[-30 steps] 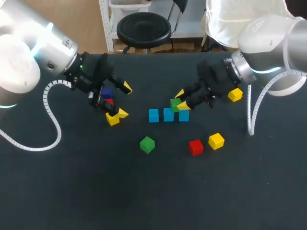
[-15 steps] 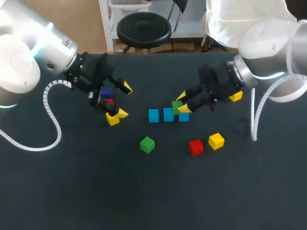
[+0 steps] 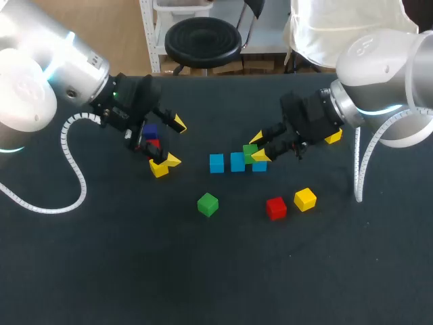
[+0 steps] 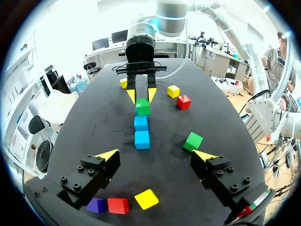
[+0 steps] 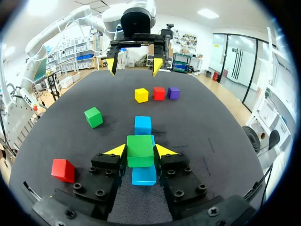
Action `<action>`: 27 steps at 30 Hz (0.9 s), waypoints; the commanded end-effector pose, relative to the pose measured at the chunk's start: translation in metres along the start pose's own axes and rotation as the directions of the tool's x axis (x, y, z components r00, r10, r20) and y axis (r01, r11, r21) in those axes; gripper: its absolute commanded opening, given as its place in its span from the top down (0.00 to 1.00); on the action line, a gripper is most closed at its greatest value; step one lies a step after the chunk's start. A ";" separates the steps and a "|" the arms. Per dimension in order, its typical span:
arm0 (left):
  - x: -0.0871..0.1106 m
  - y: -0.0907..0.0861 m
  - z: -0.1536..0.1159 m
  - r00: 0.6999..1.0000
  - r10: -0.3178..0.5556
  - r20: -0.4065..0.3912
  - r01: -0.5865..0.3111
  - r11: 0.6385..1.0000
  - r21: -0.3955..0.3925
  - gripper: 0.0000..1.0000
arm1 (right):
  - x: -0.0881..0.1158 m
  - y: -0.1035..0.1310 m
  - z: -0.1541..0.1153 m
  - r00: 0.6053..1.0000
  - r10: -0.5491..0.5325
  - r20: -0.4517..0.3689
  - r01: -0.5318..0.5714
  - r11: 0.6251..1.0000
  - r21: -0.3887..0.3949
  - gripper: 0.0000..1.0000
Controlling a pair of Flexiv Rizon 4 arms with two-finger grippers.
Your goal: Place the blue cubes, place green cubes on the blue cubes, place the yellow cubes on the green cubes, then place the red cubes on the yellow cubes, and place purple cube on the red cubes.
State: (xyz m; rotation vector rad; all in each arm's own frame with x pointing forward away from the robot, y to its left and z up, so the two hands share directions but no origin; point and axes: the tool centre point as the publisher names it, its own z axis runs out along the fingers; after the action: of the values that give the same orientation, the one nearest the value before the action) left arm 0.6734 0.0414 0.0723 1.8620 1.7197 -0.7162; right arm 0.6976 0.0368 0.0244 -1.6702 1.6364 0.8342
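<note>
Holding: your right gripper (image 3: 258,147) is clamped on the held green cube (image 5: 140,151), with one yellow tip on each side of it
Below it: the gap between the middle blue cube and the end one nearest your right arm; you cannot tell whether green rests on blue or hangs just above it
Blue row: the middle blue cube (image 3: 237,162) and the far blue cube (image 3: 216,162) continue the line, close together
Near your right arm: a red cube (image 3: 275,208) and a yellow cube (image 3: 305,199) lie close together on the robot's side of the row, and another yellow cube (image 3: 332,136) is partly hidden behind the arm
Loose: a second green cube (image 3: 208,204) lies on the robot's side of the row, apart from the others
Your left gripper (image 4: 157,155): spread wide, gripping nothing
Under your left gripper: a purple cube (image 4: 96,205), a second red cube (image 4: 118,205) and a third yellow cube (image 4: 146,198) in a short line
</note>
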 end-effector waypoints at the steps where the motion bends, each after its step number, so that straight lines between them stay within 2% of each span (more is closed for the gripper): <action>1: 0.001 0.000 0.000 1.000 0.004 0.004 -0.004 1.000 0.000 0.00 | 0.001 -0.003 0.002 1.000 0.004 0.001 -0.004 1.000 -0.004 1.00; 10: 0.001 0.000 0.000 1.000 0.004 0.004 -0.004 1.000 0.000 0.00 | -0.001 -0.006 0.003 1.000 0.004 -0.001 -0.004 1.000 -0.007 1.00; 17: 0.001 0.000 0.000 1.000 0.004 0.004 -0.004 1.000 0.000 0.00 | -0.001 -0.006 0.003 1.000 0.008 -0.002 -0.008 1.000 -0.009 0.86; 23: 0.001 0.000 0.000 1.000 0.004 0.004 -0.004 1.000 0.000 0.00 | -0.001 -0.004 0.003 1.000 0.012 -0.001 -0.012 1.000 -0.006 0.82; 24: 0.001 0.000 0.000 1.000 0.004 0.004 -0.004 1.000 0.000 0.00 | 0.000 -0.004 0.003 1.000 0.013 -0.001 -0.013 1.000 -0.006 0.80; 26: 0.001 0.000 0.000 1.000 0.004 0.004 -0.004 1.000 0.000 0.00 | 0.000 -0.004 0.003 1.000 0.016 -0.001 -0.016 1.000 -0.005 0.70; 27: 0.001 0.000 0.000 1.000 0.004 0.004 -0.004 1.000 0.000 0.00 | 0.000 -0.004 0.003 1.000 0.017 -0.001 -0.017 1.000 -0.004 0.69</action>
State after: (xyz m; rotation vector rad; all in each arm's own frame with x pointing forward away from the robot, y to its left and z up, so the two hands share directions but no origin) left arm 0.6734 0.0414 0.0723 1.8620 1.7197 -0.7162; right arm 0.7026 0.0398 0.0224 -1.6646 1.6511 0.8478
